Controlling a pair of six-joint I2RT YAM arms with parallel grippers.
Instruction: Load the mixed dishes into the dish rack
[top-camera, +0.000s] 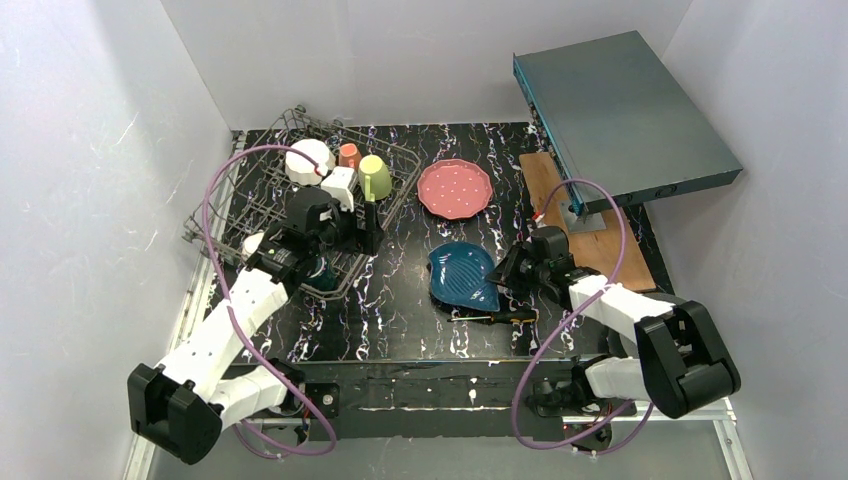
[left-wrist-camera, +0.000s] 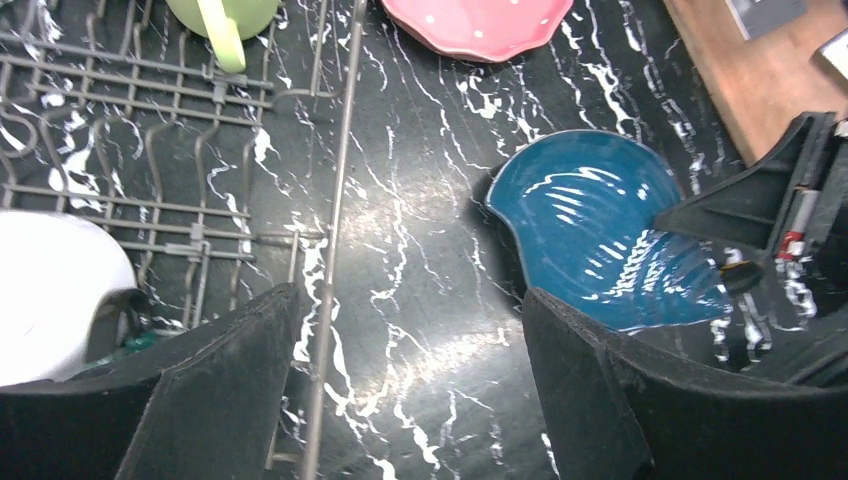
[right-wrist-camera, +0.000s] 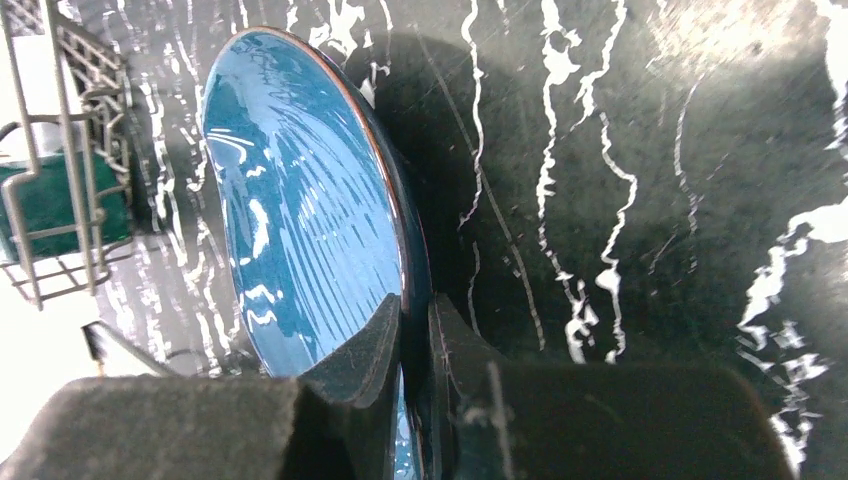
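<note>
The right hand (right-wrist-camera: 412, 315) is clamped on the near rim of the blue plate (right-wrist-camera: 300, 200), with one finger on the glazed face and one on the underside. The rest of the plate stretches away from the hand over the black marbled worktop (right-wrist-camera: 650, 200). The left hand (left-wrist-camera: 400, 390) hangs with its fingers spread wide and nothing between them, above the worktop just beside the rack (left-wrist-camera: 190, 235). Ahead of it are a green mug (left-wrist-camera: 240, 12) inside the rack and a pink plate (left-wrist-camera: 470, 20) outside it.
</note>
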